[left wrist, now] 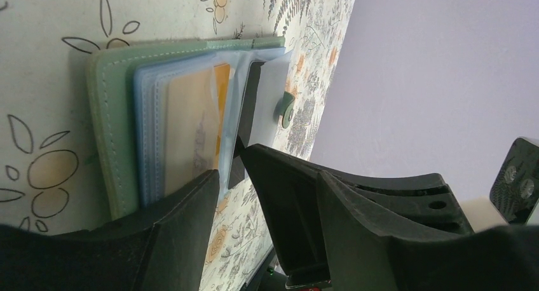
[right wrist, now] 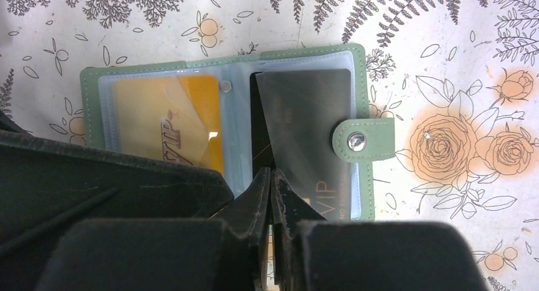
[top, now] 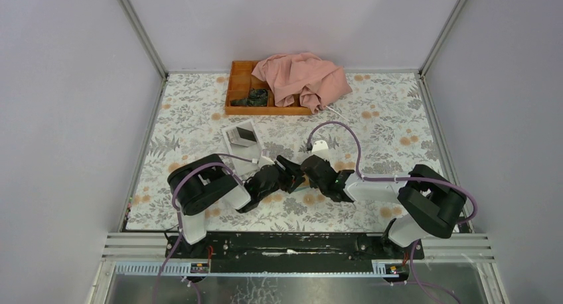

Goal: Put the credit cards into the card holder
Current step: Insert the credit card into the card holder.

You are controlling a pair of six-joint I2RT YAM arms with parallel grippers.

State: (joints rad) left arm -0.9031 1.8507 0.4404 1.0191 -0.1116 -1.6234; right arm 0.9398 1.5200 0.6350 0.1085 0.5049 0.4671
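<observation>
Beside the holder [right wrist: 234,132], at its near edge, the left gripper [left wrist: 230,164] has its jaws standing apart, one finger over the left page. Opposite, the right gripper [right wrist: 271,176] has its jaws shut at the inner edge of the grey card [right wrist: 305,126], which lies in the holder's right sleeve. The holder lies open on the floral tabletop [right wrist: 457,62], an orange card [right wrist: 191,113] in its left sleeve. Beyond the holder sits a white box [top: 240,137]; farther still, a wooden tray [top: 239,85] lies partly under a pink cloth [top: 302,78].
</observation>
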